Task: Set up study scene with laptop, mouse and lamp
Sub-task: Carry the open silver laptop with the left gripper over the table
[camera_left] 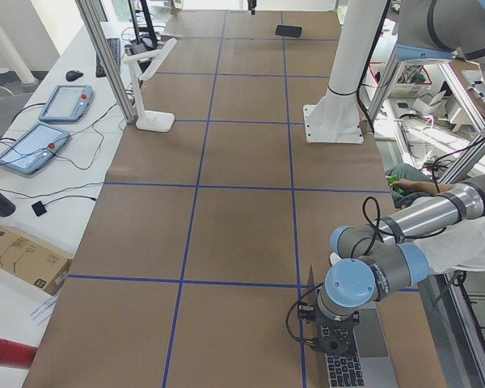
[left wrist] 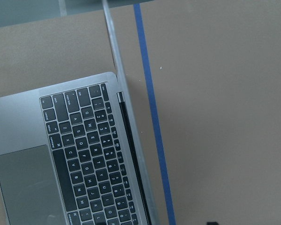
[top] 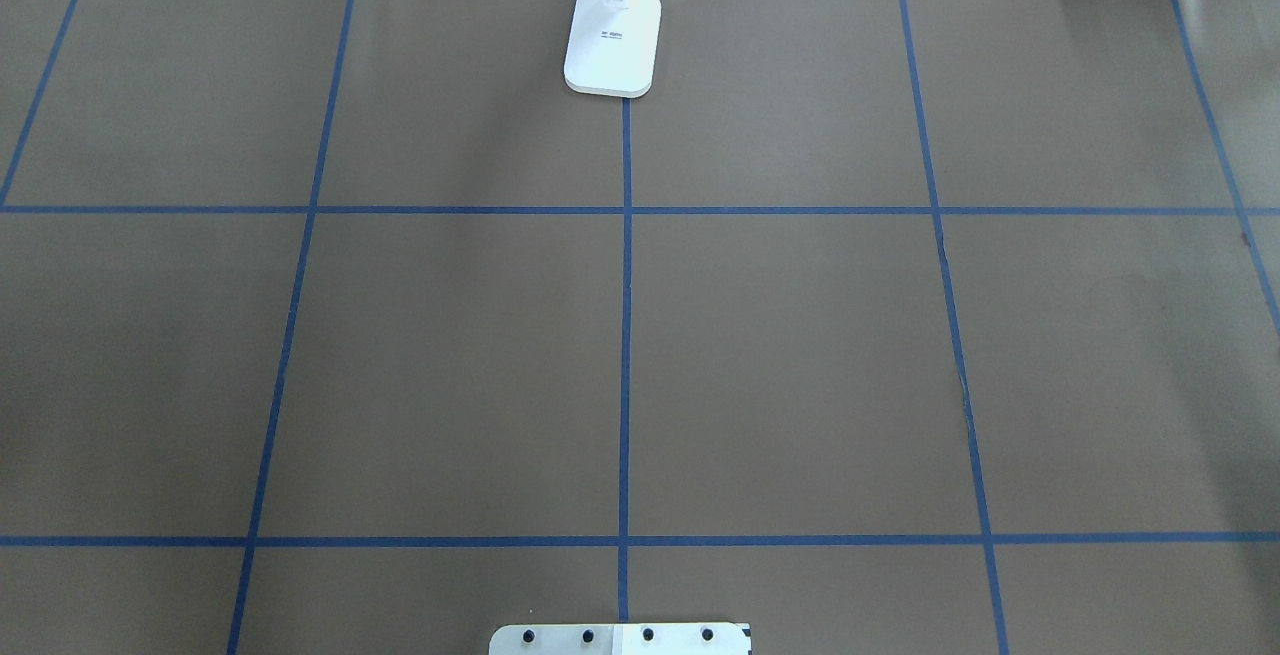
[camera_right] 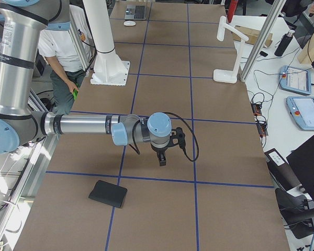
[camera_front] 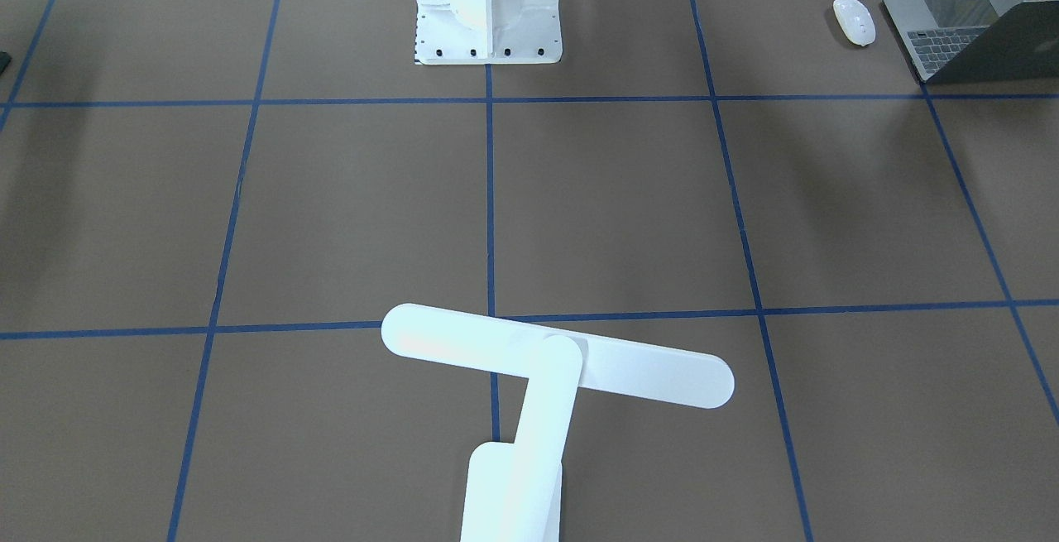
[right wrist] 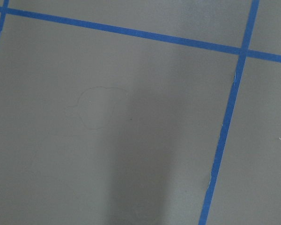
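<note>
The laptop stands open near the robot's left end of the table, its black keys and trackpad filling the left wrist view. The white mouse lies just beside it, apart from it. The white lamp stands at the table's far middle edge, its base on the blue line. My left gripper hangs above the laptop; it is partly open, though I cannot tell if it is moving. My right gripper hovers over bare table, fully open.
A flat black mat lies near the robot's right end of the table. The white robot pedestal stands at the near middle edge. A person in a white shirt stands behind the robot. Tablets and cables lie on the side bench.
</note>
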Action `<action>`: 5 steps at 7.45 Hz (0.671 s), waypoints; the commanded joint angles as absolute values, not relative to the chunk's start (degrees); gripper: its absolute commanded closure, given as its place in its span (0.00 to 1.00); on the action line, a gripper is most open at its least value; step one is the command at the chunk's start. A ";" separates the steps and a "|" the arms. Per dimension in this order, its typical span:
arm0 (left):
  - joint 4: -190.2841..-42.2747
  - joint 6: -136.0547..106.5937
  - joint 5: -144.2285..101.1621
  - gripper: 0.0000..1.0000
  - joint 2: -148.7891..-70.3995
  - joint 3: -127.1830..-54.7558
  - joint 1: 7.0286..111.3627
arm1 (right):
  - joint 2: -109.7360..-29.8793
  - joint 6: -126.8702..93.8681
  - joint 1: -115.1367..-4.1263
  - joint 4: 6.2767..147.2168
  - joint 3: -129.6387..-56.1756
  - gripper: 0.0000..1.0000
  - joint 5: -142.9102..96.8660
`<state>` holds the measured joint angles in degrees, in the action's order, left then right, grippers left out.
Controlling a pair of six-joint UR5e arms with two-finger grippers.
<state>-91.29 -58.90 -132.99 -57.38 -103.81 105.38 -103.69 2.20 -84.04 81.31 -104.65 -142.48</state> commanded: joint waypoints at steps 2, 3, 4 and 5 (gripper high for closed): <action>-89.03 -58.27 -138.15 1.00 -57.48 -104.06 106.43 | -103.71 2.20 -84.11 81.30 -105.38 0.00 -142.38; -88.25 -58.18 -138.25 1.00 -58.18 -105.02 106.52 | -103.80 2.20 -84.20 81.30 -105.47 0.00 -142.47; -83.63 -58.10 -138.25 1.00 -60.71 -108.07 106.52 | -103.45 2.20 -84.20 81.30 -105.56 0.00 -142.47; -77.67 -58.01 -138.08 1.00 -63.34 -112.54 106.52 | -103.45 2.11 -84.29 81.30 -106.60 0.00 -142.56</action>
